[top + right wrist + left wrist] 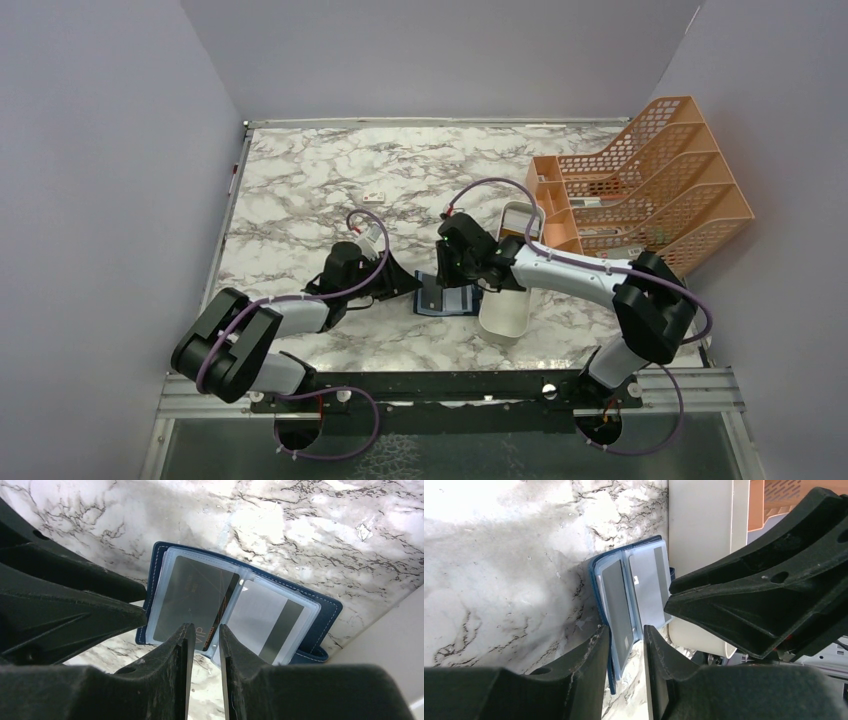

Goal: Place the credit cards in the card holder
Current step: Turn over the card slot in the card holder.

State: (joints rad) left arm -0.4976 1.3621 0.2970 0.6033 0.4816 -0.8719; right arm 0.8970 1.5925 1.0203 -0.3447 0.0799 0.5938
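Card holder (447, 299) lay open on the table (300, 180). Left gripper (625, 628), at its 9 o'clock, straddled one edge, likely steadying it; clamping could not be told. Right gripper (205, 626), at 1 o'clock, narrowly parted, empty, met the dark card (192, 587), apparently seating it.

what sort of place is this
Probably a robot test cell: plain grey walls box in a marble-patterned tabletop, with two black-and-white robot arms bolted at its near edge and an orange mesh file rack.
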